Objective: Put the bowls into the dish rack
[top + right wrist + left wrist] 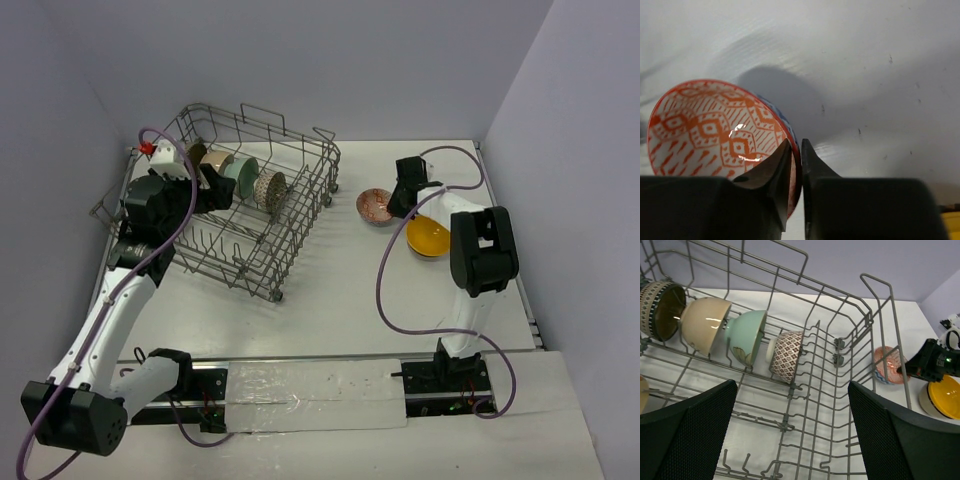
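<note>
The grey wire dish rack (318, 156) stands at the back left. Several bowls stand on edge in a row in it: dark brown (662, 310), beige (705, 325), pale green (745, 335) and a diamond-patterned one (786, 355). My left gripper (790, 425) hangs open over the rack's floor with nothing between its pads (690, 435). To the right of the rack, a red-patterned bowl (710, 130) sits tilted on the table. My right gripper (796, 150) is shut on its rim, one finger inside and one outside. An orange-yellow bowl (428, 237) lies just right of it.
The rack's raised handle loop (885, 315) and right wall stand between the rack's floor and the red-patterned bowl (373, 207). Purple cables (385, 270) loop over both arms. The table's right edge (505, 250) runs beside the yellow bowl.
</note>
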You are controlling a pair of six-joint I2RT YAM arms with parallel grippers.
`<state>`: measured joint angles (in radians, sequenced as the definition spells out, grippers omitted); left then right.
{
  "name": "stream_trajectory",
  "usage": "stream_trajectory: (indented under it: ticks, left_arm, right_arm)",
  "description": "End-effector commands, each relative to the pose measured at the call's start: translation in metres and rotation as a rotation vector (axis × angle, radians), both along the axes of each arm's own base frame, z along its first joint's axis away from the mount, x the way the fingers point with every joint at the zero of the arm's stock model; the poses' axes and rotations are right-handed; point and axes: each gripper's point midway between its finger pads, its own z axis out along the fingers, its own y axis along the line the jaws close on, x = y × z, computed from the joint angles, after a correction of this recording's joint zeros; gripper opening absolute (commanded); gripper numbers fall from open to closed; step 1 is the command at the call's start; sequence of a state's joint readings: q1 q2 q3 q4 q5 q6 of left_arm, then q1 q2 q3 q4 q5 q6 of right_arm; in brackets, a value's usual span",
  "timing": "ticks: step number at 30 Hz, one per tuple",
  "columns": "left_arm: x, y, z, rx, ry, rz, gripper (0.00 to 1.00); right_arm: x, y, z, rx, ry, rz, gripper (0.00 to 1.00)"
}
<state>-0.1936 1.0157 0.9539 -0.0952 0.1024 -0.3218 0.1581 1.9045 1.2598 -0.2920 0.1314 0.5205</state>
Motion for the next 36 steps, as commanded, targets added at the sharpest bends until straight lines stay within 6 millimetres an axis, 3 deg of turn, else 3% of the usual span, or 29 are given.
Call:
stream_trajectory:
  ticks: [1, 3, 6, 7, 8, 9, 10, 13, 18, 19, 20, 25, 29, 36]
  left_arm:
    - [-0.003, -0.016, 0.026, -0.045, -0.046, -0.074, 0.97]
    - [-0.007, -0.024, 0.031, -0.056, -0.046, -0.111, 0.96]
    - [-0.015, -0.035, 0.044, -0.088, -0.046, -0.150, 0.97]
    - [-0.018, -0.042, 0.048, -0.106, -0.045, -0.164, 0.97]
    - [-0.021, -0.046, 0.057, -0.117, -0.056, -0.175, 0.97]
    - [-0.023, -0.051, 0.060, -0.139, -0.043, -0.183, 0.97]
    - [-0.025, -0.055, 0.063, -0.148, -0.040, -0.193, 0.98]
    - [-0.031, -0.078, 0.074, -0.176, -0.020, -0.228, 0.98]
    - [-0.038, -0.138, 0.076, -0.172, 0.028, -0.320, 0.98]
    - [-0.035, -0.143, 0.075, -0.159, 0.032, -0.299, 0.97]
    - [-0.039, -0.164, 0.070, -0.137, 0.057, -0.336, 0.97]
    - [-0.036, -0.199, 0.050, -0.029, 0.113, -0.284, 0.92]
    - [-0.024, -0.216, 0.038, 0.062, 0.138, -0.195, 0.82]
    - [-0.017, -0.242, 0.029, 0.118, 0.144, -0.160, 0.66]
  right_arm:
    - [0.008, -0.001, 0.013, -0.002, -0.065, 0.001, 0.14]
    - [0.005, -0.002, 0.020, -0.001, -0.090, 0.001, 0.04]
    - [0.002, -0.001, 0.054, -0.001, -0.178, -0.004, 0.00]
    - [0.002, 0.000, 0.081, 0.006, -0.248, -0.004, 0.00]
    - [-0.004, 0.004, 0.087, 0.004, -0.267, 0.007, 0.00]
    - [-0.007, 0.006, 0.116, 0.010, -0.339, 0.008, 0.00]
    - [-0.010, 0.007, 0.128, 0.005, -0.372, 0.006, 0.00]
    - [-0.027, 0.019, 0.174, 0.024, -0.497, 0.024, 0.00]
    - [-0.064, 0.046, 0.236, 0.054, -0.671, 0.058, 0.00]
    - [-0.072, 0.058, 0.243, 0.072, -0.693, 0.083, 0.00]
    - [-0.076, 0.060, 0.246, 0.086, -0.712, 0.076, 0.00]
    - [-0.104, 0.069, 0.284, 0.170, -0.834, 0.087, 0.00]
    - [-0.115, 0.073, 0.294, 0.191, -0.872, 0.097, 0.00]
    - [-0.117, 0.076, 0.293, 0.197, -0.874, 0.104, 0.00]
